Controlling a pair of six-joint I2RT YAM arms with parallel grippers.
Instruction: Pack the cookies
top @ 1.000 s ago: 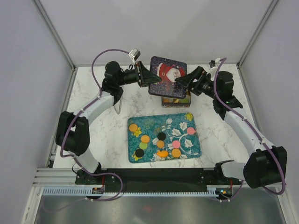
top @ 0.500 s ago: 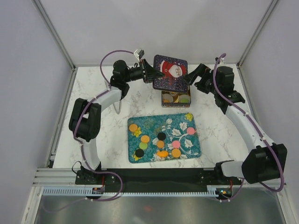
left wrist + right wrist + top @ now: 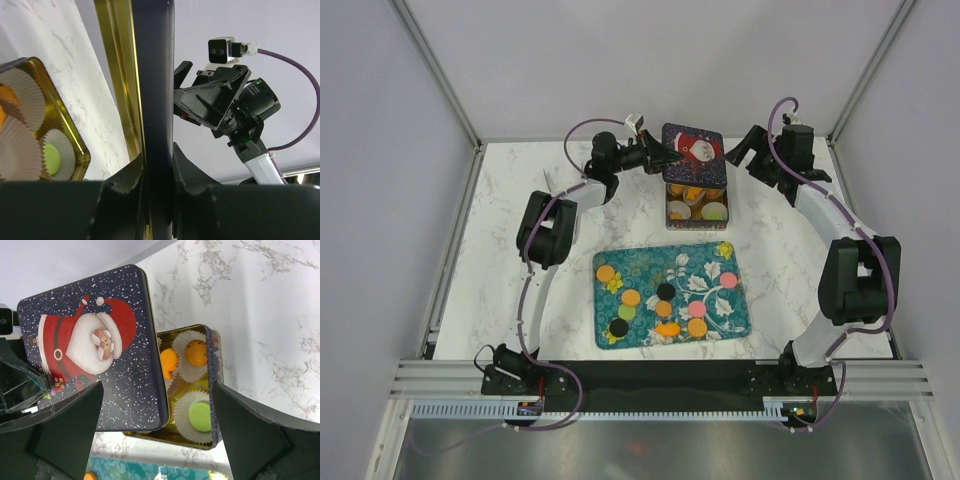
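Observation:
Several cookies (image 3: 665, 292), orange, pink, green and black discs, lie on the teal flowered tray (image 3: 740, 322). A gold-lined tin (image 3: 697, 213) behind it holds paper cups with orange (image 3: 196, 353) and green (image 3: 201, 416) cookies. My left gripper (image 3: 665, 158) is shut on the left edge of the Santa lid (image 3: 693, 150), holding it tilted above the tin's back part. In the left wrist view the fingers (image 3: 157, 165) clamp the lid (image 3: 152, 75) edge-on. My right gripper (image 3: 745, 152) is open and empty, right of the lid. Its wrist view looks down on the lid (image 3: 90, 345) and tin (image 3: 212, 390).
The marble table (image 3: 520, 260) ends at white walls on the left, back and right. The arm bases stand on the black rail (image 3: 650, 375) at the near edge. The right arm's camera and purple cable (image 3: 222, 50) show in the left wrist view.
The left gripper has carried the lid toward the back, uncovering more of the tin. The right gripper has drawn away from the lid's right edge, back and to the right.

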